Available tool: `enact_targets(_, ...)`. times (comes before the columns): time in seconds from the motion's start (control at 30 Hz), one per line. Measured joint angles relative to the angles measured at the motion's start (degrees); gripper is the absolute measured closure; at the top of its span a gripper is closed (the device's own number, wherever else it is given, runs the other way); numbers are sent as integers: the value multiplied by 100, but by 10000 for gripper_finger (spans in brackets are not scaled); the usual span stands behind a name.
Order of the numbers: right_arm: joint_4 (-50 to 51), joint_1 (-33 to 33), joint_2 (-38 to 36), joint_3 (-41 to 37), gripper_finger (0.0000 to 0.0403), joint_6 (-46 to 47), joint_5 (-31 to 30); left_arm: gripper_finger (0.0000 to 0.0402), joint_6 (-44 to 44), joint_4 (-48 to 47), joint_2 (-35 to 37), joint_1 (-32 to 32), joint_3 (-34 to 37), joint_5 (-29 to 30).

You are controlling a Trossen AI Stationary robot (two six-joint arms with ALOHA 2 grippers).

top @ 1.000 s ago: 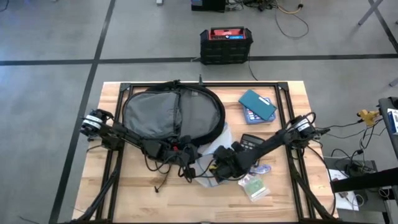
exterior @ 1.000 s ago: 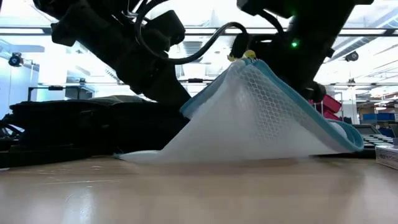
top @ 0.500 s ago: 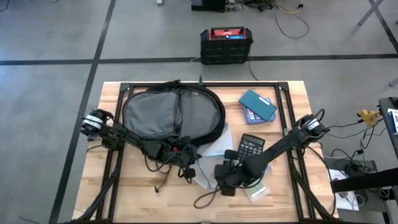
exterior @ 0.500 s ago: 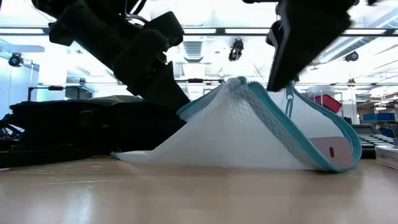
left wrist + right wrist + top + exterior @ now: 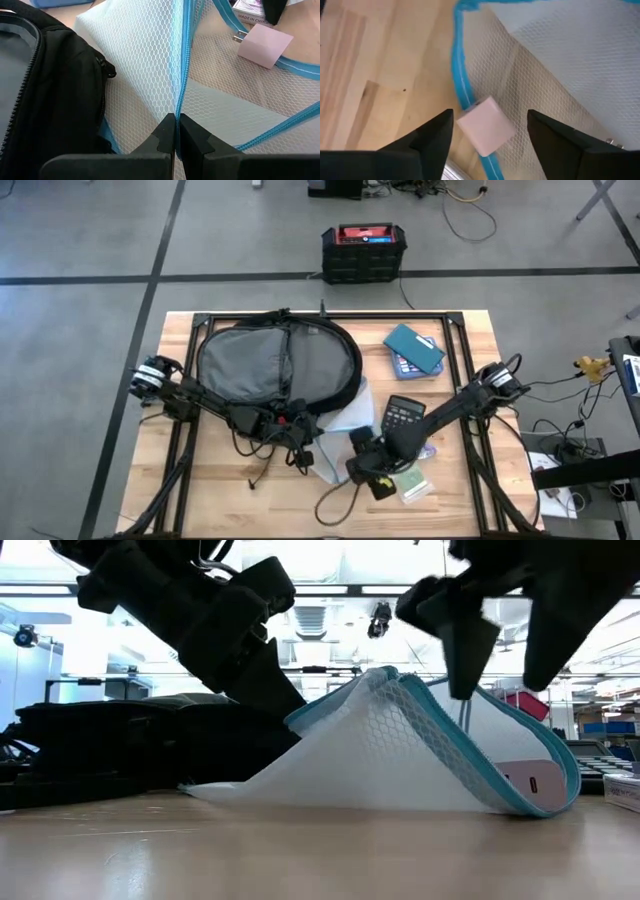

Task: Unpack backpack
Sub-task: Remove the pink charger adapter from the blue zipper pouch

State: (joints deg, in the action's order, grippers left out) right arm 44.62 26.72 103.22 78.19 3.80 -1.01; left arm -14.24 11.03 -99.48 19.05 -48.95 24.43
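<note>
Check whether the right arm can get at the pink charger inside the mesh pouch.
Probably yes. The right tool hovers open directly over the charger, which sits at the pouch's unzipped edge. The left tool holds the pouch up by its zipper, though loose mesh may snag.

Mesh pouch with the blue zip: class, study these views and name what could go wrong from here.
1. The left pincer is shut on the mesh pouch at its zip edge only; the thin mesh could slip or tear.
2. The right pincer stands open above the pink charger block inside; closing now might catch mesh as well.
</note>
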Motion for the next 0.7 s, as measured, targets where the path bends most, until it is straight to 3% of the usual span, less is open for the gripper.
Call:
enact_targets(0.33,-4,-87,296,-2,88,-773,380,402,25,-4,0,-4,0,2)
enact_targets(0.7,154,-199,854,0,110,-1308,427,402,20,-63,0,-4,0,2)
